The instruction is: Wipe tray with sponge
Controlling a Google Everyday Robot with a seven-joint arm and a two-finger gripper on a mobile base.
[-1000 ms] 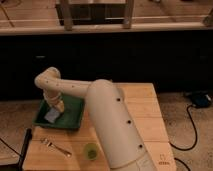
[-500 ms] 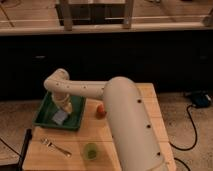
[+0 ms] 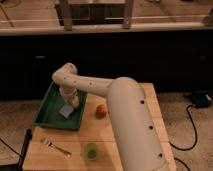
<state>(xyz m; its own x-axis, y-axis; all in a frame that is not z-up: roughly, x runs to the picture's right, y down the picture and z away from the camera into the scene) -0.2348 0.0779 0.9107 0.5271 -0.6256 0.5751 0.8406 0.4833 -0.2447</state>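
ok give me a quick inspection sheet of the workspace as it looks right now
surface: wooden table, bare patch near the front
job's things: green tray at the table's left; pale sponge inside it
clutter: orange fruit right of the tray; fork and small green cup near the front edge
grippers: pincer down in the tray, holding the sponge
cables: black cable on the floor at right
surroundings: dark counter behind, speckled floor

Dark green rectangular tray (image 3: pixel 46 114) left of centre on the wooden tabletop (image 3: pixel 135 140), pale blue-white rectangular sponge (image 3: pixel 66 111) inside it, gripper (image 3: pixel 72 101) holding the sponge, round orange fruit (image 3: pixel 101 111) right of the tray, small green cup (image 3: pixel 91 150) lower centre, metal fork (image 3: pixel 56 147) lower left.
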